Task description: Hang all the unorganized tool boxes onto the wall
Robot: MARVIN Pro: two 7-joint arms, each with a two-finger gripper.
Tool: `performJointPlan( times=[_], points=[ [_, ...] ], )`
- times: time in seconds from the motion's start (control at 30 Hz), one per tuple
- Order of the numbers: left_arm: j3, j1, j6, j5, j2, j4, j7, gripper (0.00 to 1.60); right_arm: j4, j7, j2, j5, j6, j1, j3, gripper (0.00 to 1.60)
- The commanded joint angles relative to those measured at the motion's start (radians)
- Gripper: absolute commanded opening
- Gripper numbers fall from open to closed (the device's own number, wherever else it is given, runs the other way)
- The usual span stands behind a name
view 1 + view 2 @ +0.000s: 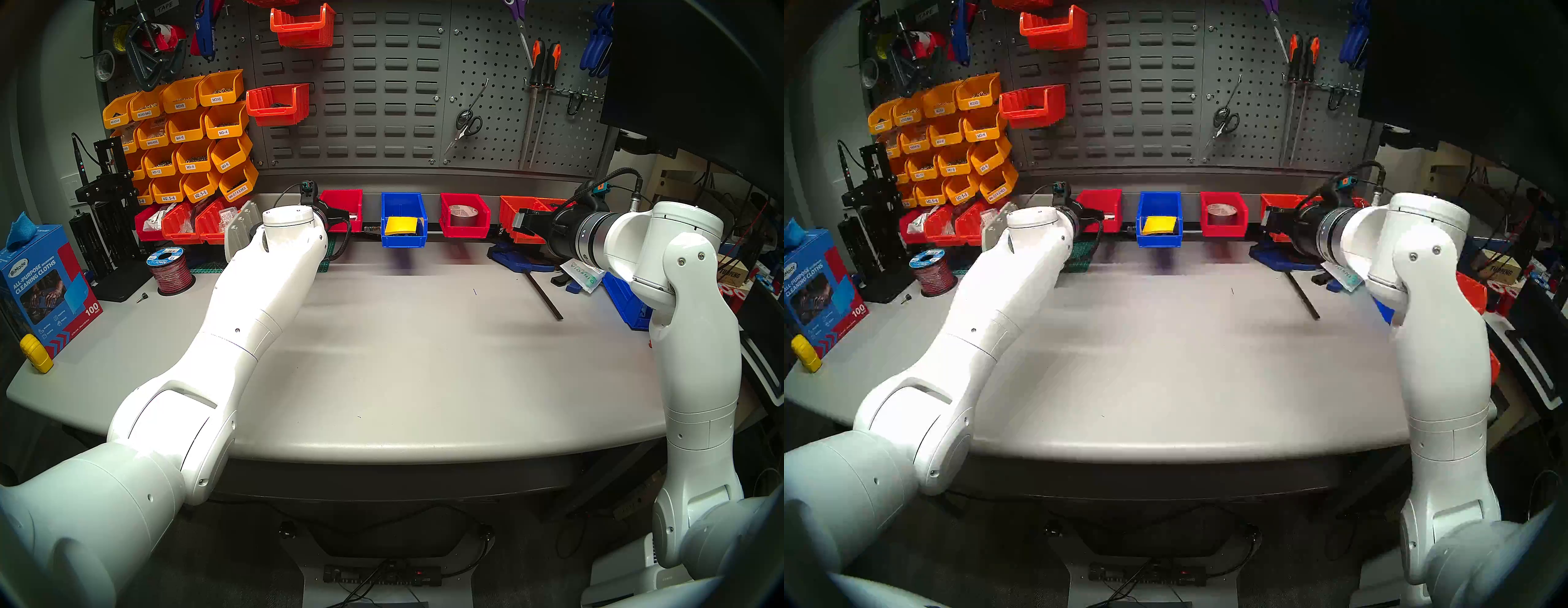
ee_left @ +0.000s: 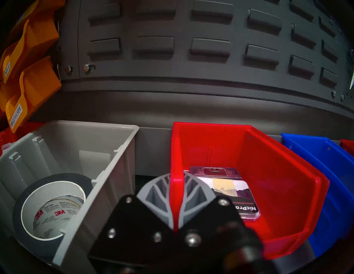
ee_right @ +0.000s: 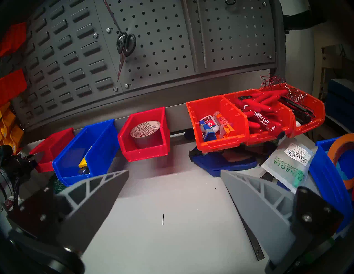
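Observation:
Three tool boxes line the plain grey strip at the foot of the wall (image 1: 382, 85), their bottoms off the tabletop. The left red box (image 1: 341, 210) holds a small packaged item. My left gripper (image 2: 176, 178) is shut on its left side wall, one finger inside and one outside. The blue box (image 1: 403, 220) in the middle holds a yellow piece. The right red box (image 1: 464, 214) holds a tape roll. My right gripper (image 3: 174, 172) stands open and empty above the table, right of the right red box (image 3: 145, 141) and in front of the orange-red bins.
A grey bin (image 2: 67, 172) with a duct tape roll stands just left of the held box. Orange-red bins (image 3: 239, 122) sit over a blue clamp at the right. Yellow labelled bins (image 1: 186, 131) fill the left wall. A black bar (image 1: 545, 297) lies on the table.

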Motion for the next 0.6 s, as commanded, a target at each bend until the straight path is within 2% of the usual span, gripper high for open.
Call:
performJointPlan(
  times=[0.0,0.43,0.47,0.57],
  points=[
    [0.004,-0.067,-0.025,0.007,-0.030,0.046,-0.003,0.00,-0.008,-0.102,0.003,-0.002,-0.002,0.011,0.001,1.60],
    [0.005,-0.076,-0.032,0.018,-0.049,0.076,-0.013,0.00,-0.009,-0.114,0.002,0.004,-0.002,0.013,0.000,1.60],
    [0.005,-0.075,-0.032,0.019,-0.049,0.076,-0.013,0.00,-0.008,-0.093,0.003,-0.008,-0.002,0.009,0.003,1.60],
    [0.005,-0.074,-0.033,0.020,-0.048,0.075,-0.014,0.00,-0.009,-0.114,0.002,0.004,-0.002,0.013,0.000,1.60]
  ],
)
